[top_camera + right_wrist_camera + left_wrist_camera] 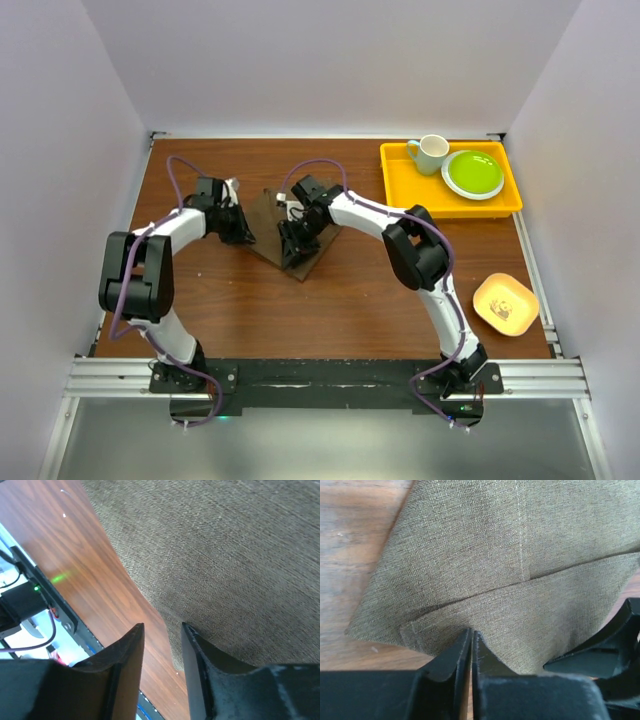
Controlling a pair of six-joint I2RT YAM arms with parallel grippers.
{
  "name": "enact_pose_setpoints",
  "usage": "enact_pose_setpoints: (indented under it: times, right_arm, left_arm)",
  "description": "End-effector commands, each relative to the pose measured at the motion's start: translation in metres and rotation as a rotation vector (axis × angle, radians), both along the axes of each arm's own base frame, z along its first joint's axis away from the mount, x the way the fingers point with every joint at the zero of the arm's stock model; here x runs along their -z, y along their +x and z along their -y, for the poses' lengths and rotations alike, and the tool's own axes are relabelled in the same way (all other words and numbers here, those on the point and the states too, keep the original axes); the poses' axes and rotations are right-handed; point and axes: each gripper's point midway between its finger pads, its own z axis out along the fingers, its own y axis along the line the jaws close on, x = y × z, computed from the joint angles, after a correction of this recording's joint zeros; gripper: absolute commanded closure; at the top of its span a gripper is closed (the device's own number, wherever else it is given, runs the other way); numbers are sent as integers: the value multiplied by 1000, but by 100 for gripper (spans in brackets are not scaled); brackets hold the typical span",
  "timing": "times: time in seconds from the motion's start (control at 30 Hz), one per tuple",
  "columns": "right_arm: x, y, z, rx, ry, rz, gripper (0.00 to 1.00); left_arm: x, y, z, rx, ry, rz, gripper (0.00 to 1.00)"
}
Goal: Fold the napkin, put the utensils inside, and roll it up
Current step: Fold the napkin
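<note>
My left tool (471,635) is empty above the folded edge of the napkin (495,555), jaws almost together; my right tool (162,627) stands open, straddling its border over the tabletop (90,555).

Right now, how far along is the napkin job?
Done: the napkin lies folded, one layer overlapping another. In hand: the left fingers are shut, empty, over its near edge, while the right fingers stand apart astride another edge. Left: no knife shows in any view, so placing it inside and rolling up are not yet done.
</note>
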Motion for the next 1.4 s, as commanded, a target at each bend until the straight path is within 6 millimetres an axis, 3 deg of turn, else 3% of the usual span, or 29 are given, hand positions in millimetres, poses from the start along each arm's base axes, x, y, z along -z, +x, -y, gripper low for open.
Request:
enact_pose_setpoints:
  times: [0.0, 0.03, 0.13, 0.17, 0.23, 0.27, 0.3, 0.47, 0.5, 0.57, 0.6, 0.63, 0.73, 0.87, 1.03, 1.27, 1.37]
  right_arm:
    - [-33, 13, -7, -14, 20, 103, 55]
    - [-41, 15, -7, -15, 15, 117, 54]
    - [-80, 26, -7, 3, 30, 194, 41]
    - [-85, 30, -4, 17, 19, 227, 36]
    - [-104, 32, 2, 30, 18, 302, 12]
    - [-106, 40, 8, 57, -15, 360, 3]
    - [-110, 44, 8, 51, -7, 408, 2]
    - [-110, 43, 12, -30, -120, 556, 2]
    - [-108, 46, 20, -57, -191, 614, 2]
    - [-108, 31, 13, -141, -234, 700, 2]
    - [-109, 36, 13, -193, -276, 801, 4]
    - [-101, 22, 7, -259, -305, 837, 7]
    - [-87, 17, 5, -382, -406, 940, 13]
    - [-60, 20, -4, -446, -504, 998, 17]
    - [-56, 31, -23, -426, -530, 1061, 19]
    - [-33, 34, -32, -467, -527, 1057, 21]
    - [-23, 32, -32, -480, -522, 1041, 21]
  left_arm:
    - [-64, 25, -5, -18, 8, 167, 85]
    - [-82, 25, -5, -27, 3, 209, 80]
    - [-109, 16, -7, -64, -12, 252, 70]
    - [-108, 10, -8, -79, -16, 243, 67]
    - [-123, 0, -9, -127, -47, 275, 57]
    - [-116, -8, -10, -170, -59, 256, 55]
    - [-118, -12, -12, -191, -67, 263, 50]
    - [-125, -33, -22, -319, -79, 247, 45]
    - [-127, -36, -26, -346, -69, 242, 45]
    - [-128, -41, -42, -435, -7, 207, 45]
    - [-129, -42, -48, -465, 15, 199, 44]
    - [-134, -41, -60, -517, 61, 214, 42]
    - [-138, -46, -78, -603, 112, 207, 33]
    - [-145, -55, -95, -683, 122, 229, 22]
    - [-128, -67, -100, -704, 114, 163, 21]
    - [-120, -76, -139, -845, 111, 134, 21]
    - [-115, -76, -143, -857, 80, 116, 21]
